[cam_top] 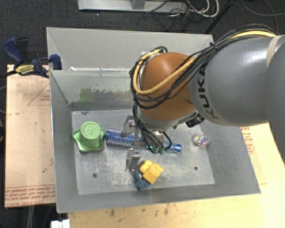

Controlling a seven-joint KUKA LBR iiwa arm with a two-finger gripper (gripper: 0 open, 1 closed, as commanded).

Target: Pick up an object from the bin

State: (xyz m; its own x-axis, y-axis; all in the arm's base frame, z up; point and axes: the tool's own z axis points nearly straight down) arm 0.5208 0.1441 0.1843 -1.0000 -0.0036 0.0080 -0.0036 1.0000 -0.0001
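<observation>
**Blue coil [116,137] lying mid-bin beneath the gripper [132,144]**

The blue coil is lying near the middle of the bin [180,177], its middle sitting between the gripper's fingers, which are standing apart, unclamped. A green ridged cap [89,137] is resting just left of it. A yellow block [151,171] is lying near the front wall.

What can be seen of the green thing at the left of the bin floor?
It is a green knob or cap, plastic by its look: a round raised disc on a wider, wavy-edged skirt. It lies flat, disc upward, on the left part of the bin floor. A blue coiled piece lies close on its right; whether they touch I cannot tell.
</observation>
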